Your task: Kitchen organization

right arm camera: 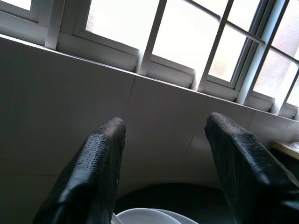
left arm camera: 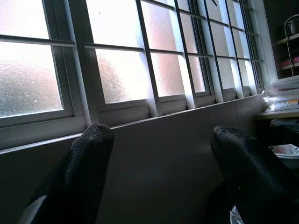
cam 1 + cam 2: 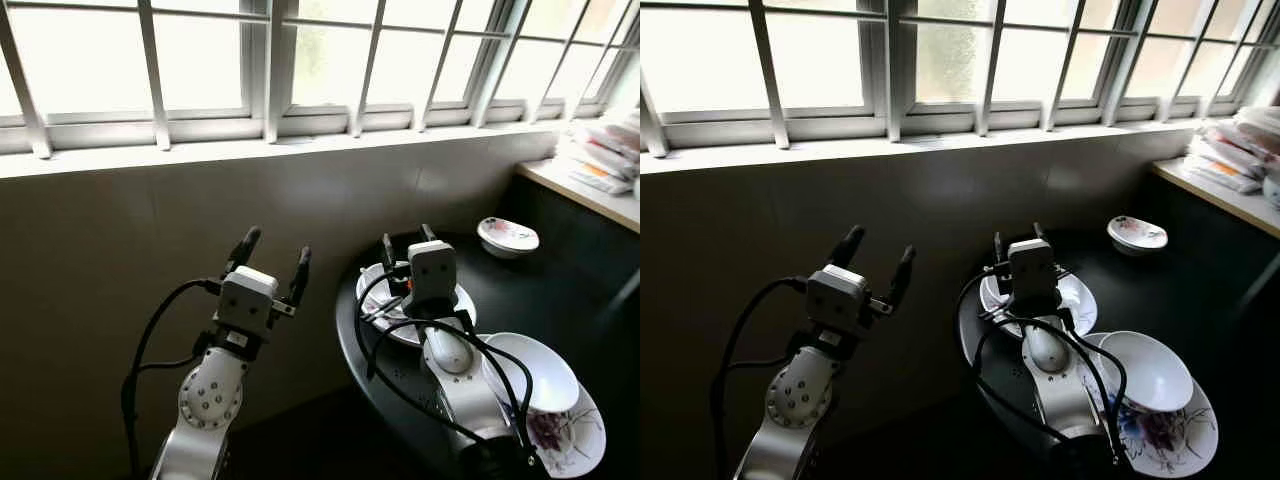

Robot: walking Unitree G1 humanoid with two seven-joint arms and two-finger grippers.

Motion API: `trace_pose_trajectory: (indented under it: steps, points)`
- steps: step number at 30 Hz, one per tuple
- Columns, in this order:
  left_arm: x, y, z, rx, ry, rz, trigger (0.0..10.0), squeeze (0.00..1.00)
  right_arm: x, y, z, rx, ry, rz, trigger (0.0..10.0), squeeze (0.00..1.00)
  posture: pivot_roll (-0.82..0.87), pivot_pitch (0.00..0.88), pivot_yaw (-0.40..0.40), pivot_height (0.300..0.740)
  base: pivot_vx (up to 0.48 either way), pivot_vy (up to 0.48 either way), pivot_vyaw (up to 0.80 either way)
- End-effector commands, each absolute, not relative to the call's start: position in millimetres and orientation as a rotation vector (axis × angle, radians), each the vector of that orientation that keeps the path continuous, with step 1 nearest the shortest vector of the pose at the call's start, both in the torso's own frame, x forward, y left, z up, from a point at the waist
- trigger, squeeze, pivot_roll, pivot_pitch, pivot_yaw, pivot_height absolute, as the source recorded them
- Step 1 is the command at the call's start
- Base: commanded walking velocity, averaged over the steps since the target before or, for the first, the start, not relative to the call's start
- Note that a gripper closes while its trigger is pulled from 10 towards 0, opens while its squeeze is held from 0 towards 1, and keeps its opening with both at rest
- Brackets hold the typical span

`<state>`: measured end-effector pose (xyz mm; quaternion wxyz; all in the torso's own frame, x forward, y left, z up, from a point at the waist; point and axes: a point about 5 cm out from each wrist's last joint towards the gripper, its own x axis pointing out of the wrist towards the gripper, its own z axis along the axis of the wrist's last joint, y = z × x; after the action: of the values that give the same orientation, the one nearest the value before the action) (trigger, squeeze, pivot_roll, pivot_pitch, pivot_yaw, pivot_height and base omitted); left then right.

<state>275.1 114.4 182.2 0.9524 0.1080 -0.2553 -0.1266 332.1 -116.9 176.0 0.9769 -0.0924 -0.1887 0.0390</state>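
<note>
Barred frosted window [image 3: 300, 60] over a tiled wall; below it a round black table [image 3: 560, 290] carrying the dishes, so the table is the reference for everything here

Dishes on the table:
- white plate [image 3: 462, 300] at the table's window-side edge, with what looks like cutlery lying on it, too small to tell exactly
- deep white bowl [image 3: 530, 370] on the robot-near side of the table, sitting on a floral plate [image 3: 575, 440]
- small patterned bowl [image 3: 508, 236] at the far side of the table, close to the pale counter [image 3: 585, 190] with stacked packets [image 3: 610, 150]

Right gripper [image 3: 408, 240] hangs above the white plate, fingers spread, nothing between them. Right wrist view shows both fingertips [image 1: 103, 154] wide apart, aimed mostly at the wall with the plate rim just under them

Left gripper [image 3: 272, 258] is off the table on its wall side, raised, fingers apart and empty

Judgement: step in hand is turning to face the table, both arms raised and empty. To take the white plate well:
- tilt the wrist down so the fingers point at the rim, not the wall
- take the plate by the rim on a bare stretch away from the cutlery, one finger above and one below
- glazed plate is slick and thin, so close firmly and lift level or the cutlery slides off
- watch the arm's own cables [image 3: 400, 340] draped over the plate area; they could snag the bowl behind
</note>
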Motion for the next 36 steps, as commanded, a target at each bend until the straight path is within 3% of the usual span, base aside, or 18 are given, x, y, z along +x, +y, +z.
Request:
trace_pose_trajectory:
  steps: [1,25,27,34,36]
  points:
    - [275.6,114.3,184.1,0.224,-0.523,-0.261,10.0,0.0,331.9,-114.7,178.6,-0.186,-0.389,0.079,10.0,0.0,0.06,0.0,-0.066,0.74,0.0,0.0,-0.8]
    - [275.5,115.7,182.4,0.228,-0.516,-0.251,10.0,0.0,343.6,-139.8,156.4,-0.011,-0.172,-0.094,10.0,0.0,0.06,0.0,-0.07,0.74,0.0,0.0,-0.8]
    - [275.5,116.0,182.2,0.23,-0.516,-0.251,10.0,0.0,346.2,-144.8,147.3,0.113,-0.094,-0.118,10.0,0.0,0.06,0.0,-0.069,0.74,0.0,0.0,0.0]
    - [275.7,115.7,181.2,0.233,-0.511,-0.253,10.0,0.0,349.6,-147.7,136.8,0.281,0.003,-0.129,10.0,0.0,0.06,0.0,-0.068,0.74,0.0,0.0,0.0]
    - [276.0,115.8,180.4,0.236,-0.506,-0.255,10.0,0.0,354.4,-147.6,120.2,0.41,0.132,-0.089,10.0,0.0,0.06,0.0,-0.068,0.74,0.0,0.0,0.0]
